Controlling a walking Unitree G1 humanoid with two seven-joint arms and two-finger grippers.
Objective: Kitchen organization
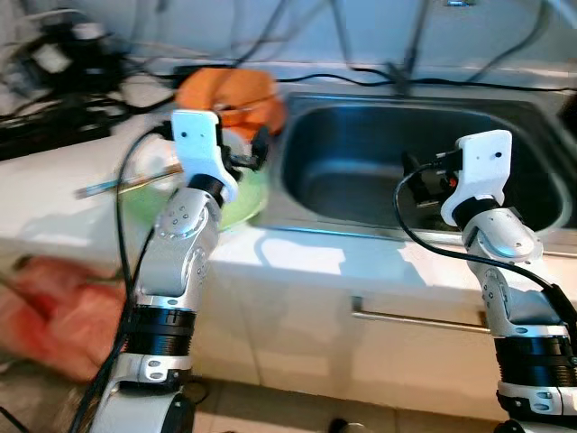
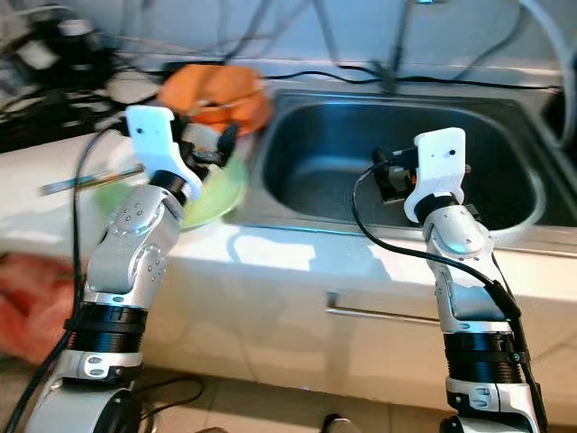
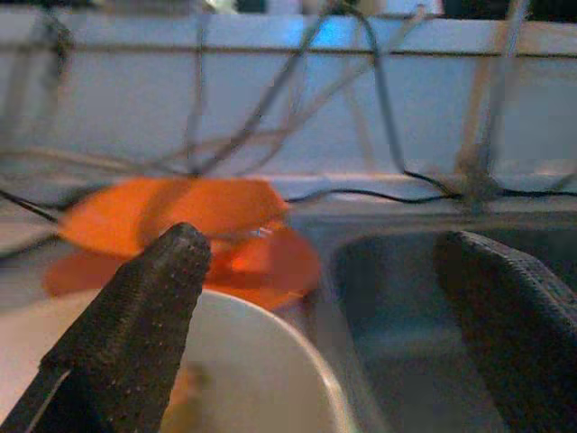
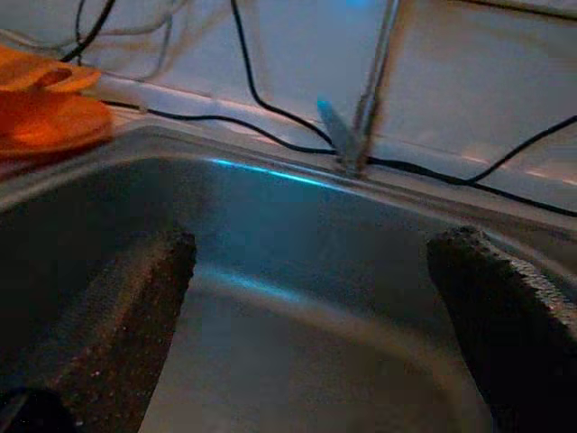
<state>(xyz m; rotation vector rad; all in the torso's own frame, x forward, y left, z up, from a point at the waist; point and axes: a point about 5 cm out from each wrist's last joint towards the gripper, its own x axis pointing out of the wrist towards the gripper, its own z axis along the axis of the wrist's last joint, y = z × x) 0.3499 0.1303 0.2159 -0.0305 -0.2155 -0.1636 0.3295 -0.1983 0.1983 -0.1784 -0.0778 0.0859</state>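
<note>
Landmark: steel sink [image 1: 361, 180], sunk in a white counter [image 1: 54, 194]; basin bare and dark in all views.
Sink rim: left edge runs just beside a pale green plate [image 1: 243, 203]; front edge meets a strip of white counter lip above the cabinet.
Left gripper [image 3: 334, 316]: over the counter left of the sink, above the bowl's rim; fingers spread wide, nothing between them. One finger [image 3: 135, 325] over the bowl, the other over the sink's left edge.
Right gripper [image 4: 315, 325]: above the sink basin, near its front right part; fingers parted, nothing held, steel floor showing between them.
Bowl: on the green plate touching or just beside the sink's left rim, which one is blurred; inside looks whitish in the left wrist view.
Orange plates [image 1: 230, 95]: stacked behind the bowl, at the sink's back left corner.
Chopstick-like stick [image 1: 126, 183]: in the bowl, poking out past its left rim over the counter; blurred.
Cables [image 2: 297, 77]: black, strung along the back wall [image 4: 225, 45] behind the sink's rear rim.
Cabinet handle [image 1: 415, 317]: below the sink's front edge.
Red bag [image 1: 54, 307]: low, far left of the sink, blurred.
</note>
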